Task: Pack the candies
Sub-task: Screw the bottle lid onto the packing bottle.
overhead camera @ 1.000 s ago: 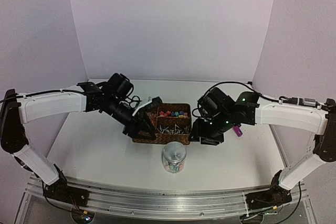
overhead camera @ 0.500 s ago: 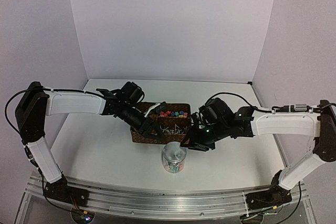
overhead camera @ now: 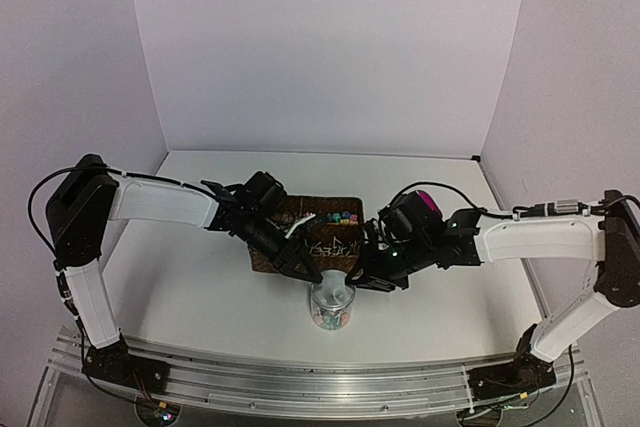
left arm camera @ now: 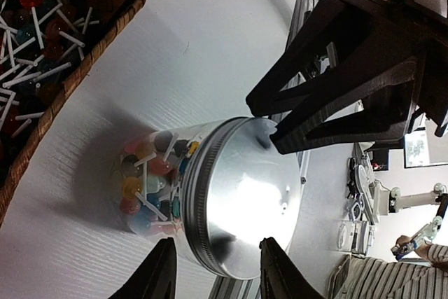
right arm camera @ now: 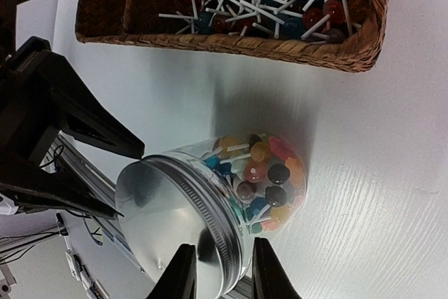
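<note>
Although the left gripper (left arm camera: 218,257) and the right gripper (right arm camera: 224,253) are both close to the clear glass jar (left arm camera: 150,194), neither one has hold of anything. The left gripper's two black fingers stand partly open with nothing between them. The right gripper's fingers are open only a little, and they are empty too. Straight ahead of both pairs of fingers is the round silver screw lid (left arm camera: 245,201) on top of the jar. The jar stands up straight on the white table (left arm camera: 210,47), so its long way runs up and down. The left gripper is on its left side and the right gripper on its right side, so the jar sits in the middle between them. In the left wrist view the right gripper's tips look to be right at the rim of the lid. I cannot tell if they touch it, but the right arm looks a tiny bit nearer. Inside the jar are the candies (left arm camera: 140,173), little round sweets in many colours on white sticks. More of them lie in the brown woven basket (right arm camera: 231,45) just behind the jar. I think the next move is a grab at the lid or the jar, so the fingers must open wide enough to go round it.
</note>
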Controlling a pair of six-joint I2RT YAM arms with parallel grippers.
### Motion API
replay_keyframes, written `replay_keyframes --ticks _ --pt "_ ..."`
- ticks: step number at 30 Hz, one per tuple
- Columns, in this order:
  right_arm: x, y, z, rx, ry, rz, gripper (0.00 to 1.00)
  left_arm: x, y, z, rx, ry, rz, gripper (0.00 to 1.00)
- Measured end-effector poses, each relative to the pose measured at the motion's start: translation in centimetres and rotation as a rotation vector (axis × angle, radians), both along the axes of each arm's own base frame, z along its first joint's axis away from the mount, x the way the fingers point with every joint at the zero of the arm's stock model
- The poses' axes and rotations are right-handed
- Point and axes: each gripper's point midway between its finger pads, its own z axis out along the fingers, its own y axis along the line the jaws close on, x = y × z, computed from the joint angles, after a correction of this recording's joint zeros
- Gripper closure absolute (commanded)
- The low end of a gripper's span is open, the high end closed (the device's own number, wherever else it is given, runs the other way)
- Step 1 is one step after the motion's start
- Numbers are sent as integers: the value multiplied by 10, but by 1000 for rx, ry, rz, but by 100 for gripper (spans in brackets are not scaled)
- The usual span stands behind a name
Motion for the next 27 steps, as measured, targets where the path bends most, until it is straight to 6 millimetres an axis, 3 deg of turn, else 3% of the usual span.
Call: replay_keyframes --ticks 5,14,27 --pt "2 5 -6 5 3 9 83 1 0 -2 6 -1 4 68" --pt "2 6 -6 21 5 12 83 2 3 -11 17 0 8 76" --pt "0 7 -7 13 14 24 76 -2 6 -12 -25 -79 -56 67"
